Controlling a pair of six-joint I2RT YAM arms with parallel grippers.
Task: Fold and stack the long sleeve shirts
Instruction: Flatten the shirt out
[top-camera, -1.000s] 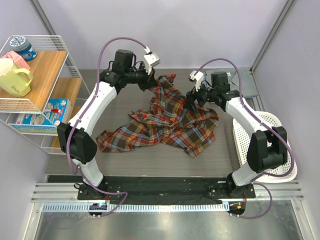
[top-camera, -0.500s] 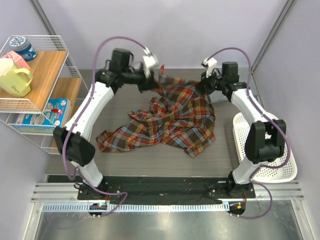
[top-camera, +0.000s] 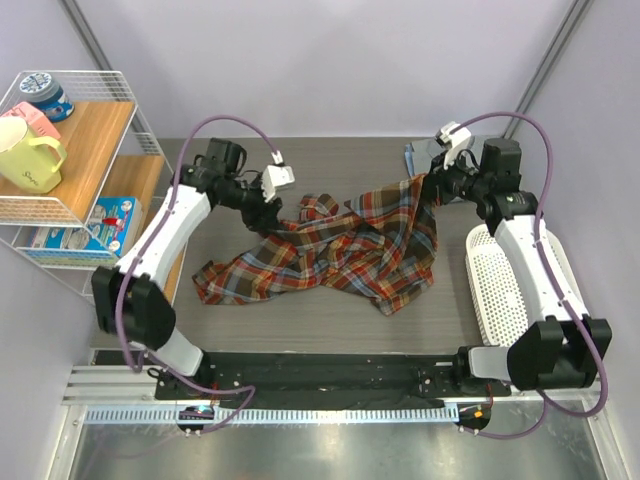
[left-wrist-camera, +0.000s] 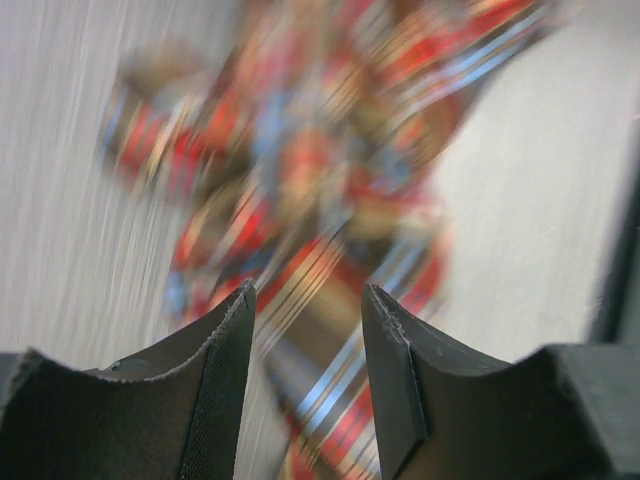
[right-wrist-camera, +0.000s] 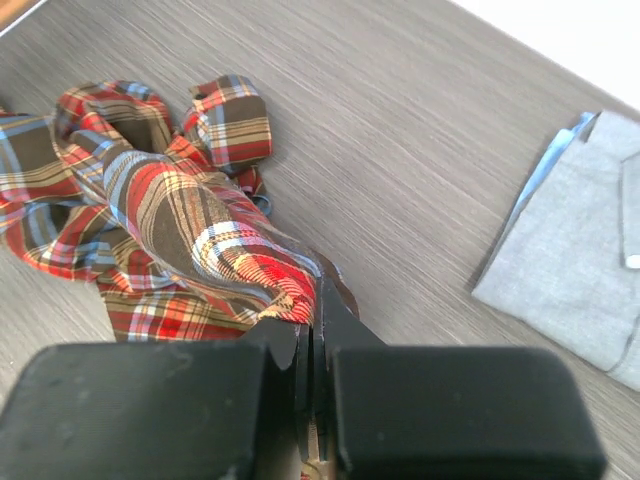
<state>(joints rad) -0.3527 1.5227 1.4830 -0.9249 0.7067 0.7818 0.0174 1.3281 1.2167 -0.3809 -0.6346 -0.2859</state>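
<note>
We see the red, brown, blue and yellow plaid flannel shirt (top-camera: 340, 255) lying rumpled in the middle of the grey wood-grain bench (top-camera: 300, 320). Our right pincer (right-wrist-camera: 312, 318) is clamped tight on a fold at its far right edge, holding that fold raised. Our left pincer (left-wrist-camera: 305, 310) hangs partly parted over the plaid cloth, gripping nothing. The plain grey-blue collared shirt (right-wrist-camera: 585, 240) lies flat at the bench's far right
</note>
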